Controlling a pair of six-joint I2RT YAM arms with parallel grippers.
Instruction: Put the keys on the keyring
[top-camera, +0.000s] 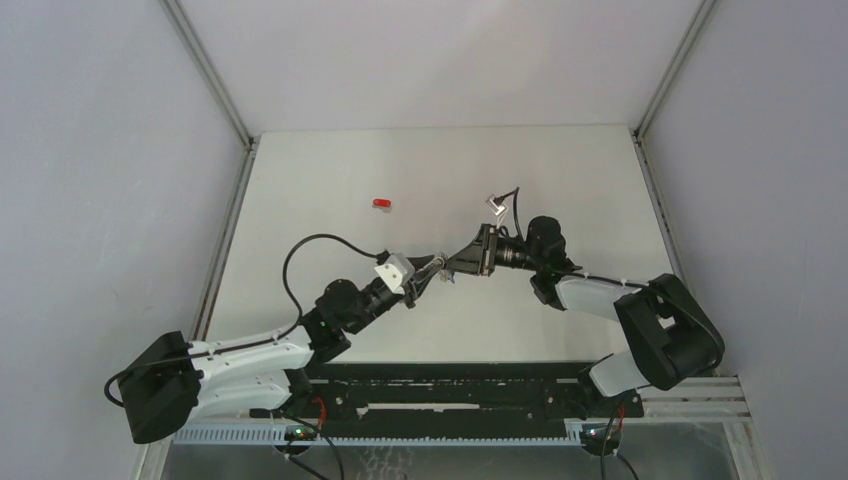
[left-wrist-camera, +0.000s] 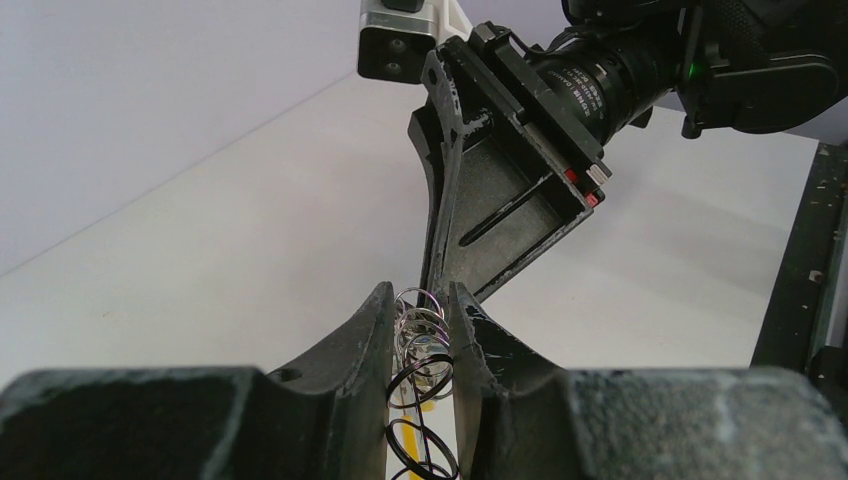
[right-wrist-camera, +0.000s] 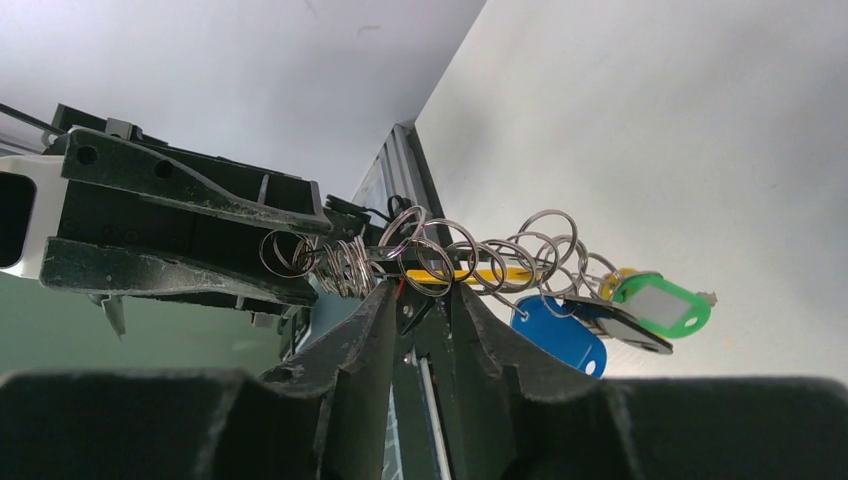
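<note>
reaches inward with left arm (top-camera: 250, 352), left gripper (left-wrist-camera: 420, 300) pinched narrow; meets it tip to tip with right gripper (right-wrist-camera: 422, 295), fingers (right-wrist-camera: 350, 340) barely apart.

Red key (top-camera: 380, 203), upper centre of top view, on plain white counter (top-camera: 560, 170). Rings (right-wrist-camera: 545, 232) silver. Blue key (right-wrist-camera: 560, 340) solid; green key (right-wrist-camera: 662, 305) with white centre panel; yellow key (right-wrist-camera: 500, 272) plain.
</note>
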